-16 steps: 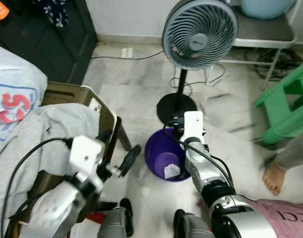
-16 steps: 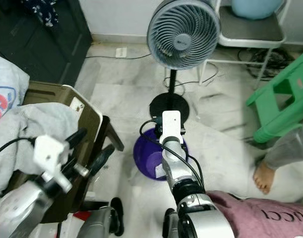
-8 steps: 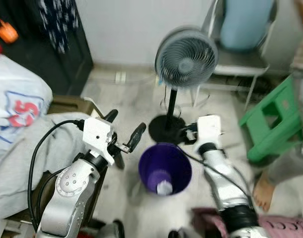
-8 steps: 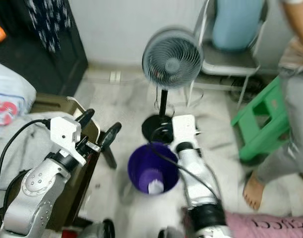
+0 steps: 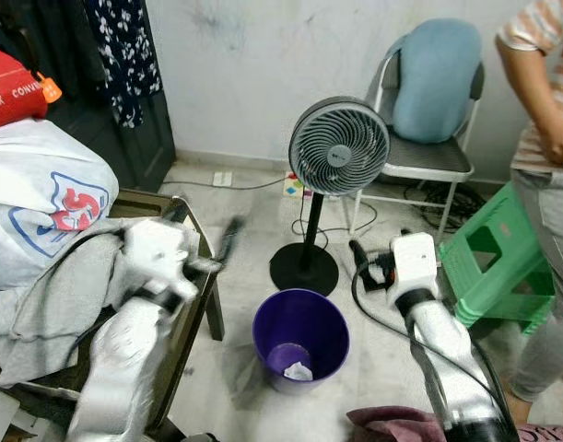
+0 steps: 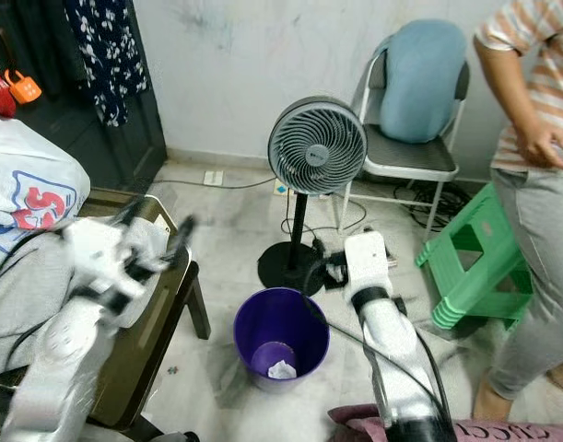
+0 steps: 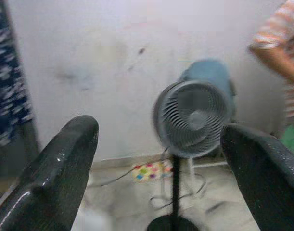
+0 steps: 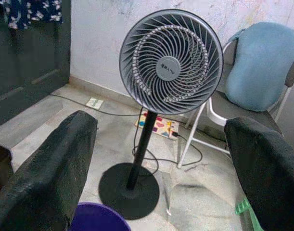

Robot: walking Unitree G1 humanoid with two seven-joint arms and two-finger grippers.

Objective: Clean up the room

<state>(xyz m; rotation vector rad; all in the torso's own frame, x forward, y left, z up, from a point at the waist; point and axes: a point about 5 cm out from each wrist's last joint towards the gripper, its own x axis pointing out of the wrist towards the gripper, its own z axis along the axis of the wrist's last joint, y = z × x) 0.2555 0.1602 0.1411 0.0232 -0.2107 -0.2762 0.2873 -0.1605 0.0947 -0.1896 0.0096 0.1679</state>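
Note:
A purple bin (image 5: 300,339) stands on the marble floor in front of me, with a crumpled white paper (image 5: 298,371) at its bottom. My left gripper (image 5: 207,235) is raised over the corner of a brown table (image 5: 200,276) left of the bin; it is motion-blurred. In the left wrist view its fingers (image 7: 55,178) are spread wide with nothing between them. My right gripper (image 5: 359,258) hovers to the right of the bin, near the fan's base. Its fingers (image 8: 45,178) are also open and hold nothing.
A pedestal fan (image 5: 339,147) stands just behind the bin. Grey cloth (image 5: 60,295) and a white printed bag (image 5: 51,207) lie on the brown table. A green stool (image 5: 498,262), a metal chair with a blue cushion (image 5: 433,78) and a person (image 5: 548,138) are on the right.
The camera has tilted up from the floor toward the wall. My right gripper went from above the bin to its right side. My left arm swung up and left, now blurred.

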